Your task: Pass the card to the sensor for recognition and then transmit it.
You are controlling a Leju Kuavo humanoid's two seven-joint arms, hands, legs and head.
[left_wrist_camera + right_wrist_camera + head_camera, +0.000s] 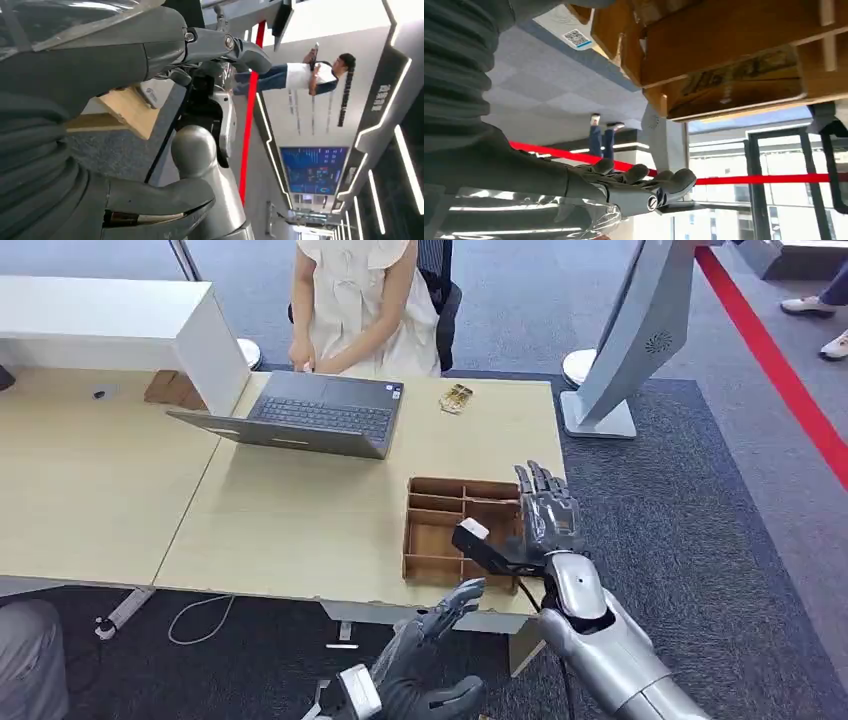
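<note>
My right hand [548, 515] hovers over the wooden tray [437, 532] at the near right corner of the table [300, 510], fingers stretched flat and apart, holding nothing. My left hand [425, 660] is raised above table height near the front edge, fingers loosely spread, also holding nothing. I cannot pick out the card for certain; in my right wrist view something flat and printed lies in one compartment of the tray, and that may be it. The risk I judge: flat fingers may scrape a thin card without lifting it, or knock the divider walls and shove the tray toward the edge. I count one tray, one laptop [320, 418], one small patterned thing [456, 398] on the far side, one seated person [365, 302].
</note>
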